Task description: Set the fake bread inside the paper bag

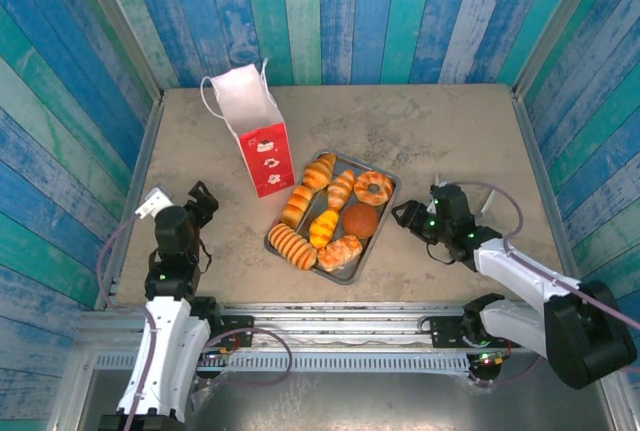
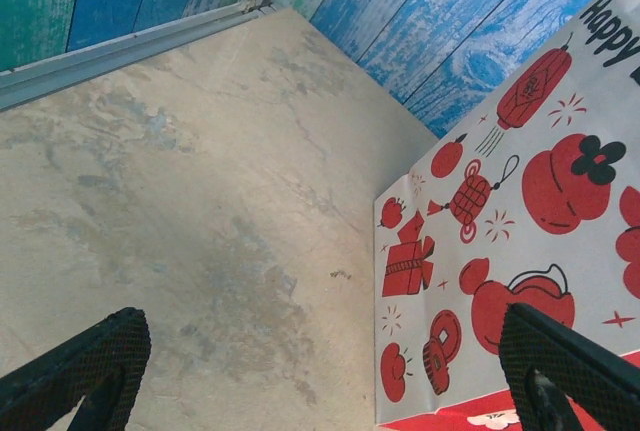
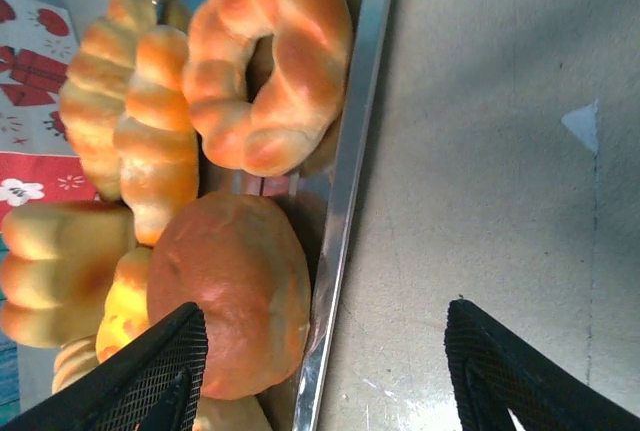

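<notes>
The fake bread lies on a grey metal tray (image 1: 381, 230): a ring doughnut (image 1: 374, 187), a round dark bun (image 1: 360, 219), croissants (image 1: 320, 171) and a ridged loaf (image 1: 291, 244). The paper bag (image 1: 252, 129) stands upright behind the tray's left end, mouth open. My right gripper (image 1: 412, 219) is open at the tray's right side. In the right wrist view its jaws (image 3: 322, 316) straddle the tray rim (image 3: 350, 171), one finger beside the bun (image 3: 235, 291), the other over bare table. The doughnut (image 3: 270, 56) lies beyond. My left gripper (image 2: 320, 321) is open and empty, facing the bag (image 2: 520, 201).
Blue and green plank walls (image 1: 330, 11) enclose the table on three sides. A metal rail (image 1: 330, 309) runs along the near edge between the arm bases. Bare tabletop (image 1: 450, 131) lies behind and right of the tray.
</notes>
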`<state>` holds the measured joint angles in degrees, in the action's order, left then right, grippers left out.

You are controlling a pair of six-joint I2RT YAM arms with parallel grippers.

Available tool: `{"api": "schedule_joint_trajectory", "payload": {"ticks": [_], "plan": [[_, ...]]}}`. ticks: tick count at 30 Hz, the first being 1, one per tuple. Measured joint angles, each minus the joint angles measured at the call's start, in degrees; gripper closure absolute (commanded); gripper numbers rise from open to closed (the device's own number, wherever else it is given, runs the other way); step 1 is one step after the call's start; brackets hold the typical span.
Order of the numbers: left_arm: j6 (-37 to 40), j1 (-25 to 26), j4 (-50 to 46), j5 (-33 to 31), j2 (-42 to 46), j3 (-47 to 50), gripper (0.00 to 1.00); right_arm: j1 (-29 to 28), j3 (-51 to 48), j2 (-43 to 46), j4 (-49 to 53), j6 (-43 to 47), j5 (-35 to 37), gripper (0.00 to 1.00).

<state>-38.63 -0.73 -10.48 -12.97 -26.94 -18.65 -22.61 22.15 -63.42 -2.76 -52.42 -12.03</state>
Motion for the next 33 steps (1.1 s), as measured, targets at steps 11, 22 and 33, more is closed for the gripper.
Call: {"api": "schedule_joint_trajectory", "payload": {"ticks": [11, 22, 33], "plan": [[0.02, 0.0, 0.2, -0.57, 1.33, 0.0, 0.06, -1.29, 0.0, -9.44, -9.92, -5.2, 1.75, 0.51], [0.07, 0.0, 0.24, -1.09, 1.01, 0.35, 0.06, -1.31, 0.0, -17.64, -17.64, -6.51, 1.27, 0.65], [0.52, 0.0, 0.37, -1.31, -0.59, 0.35, 0.06, -1.31, -0.09, -23.39, -25.59, -7.21, -0.42, 0.72]]}}
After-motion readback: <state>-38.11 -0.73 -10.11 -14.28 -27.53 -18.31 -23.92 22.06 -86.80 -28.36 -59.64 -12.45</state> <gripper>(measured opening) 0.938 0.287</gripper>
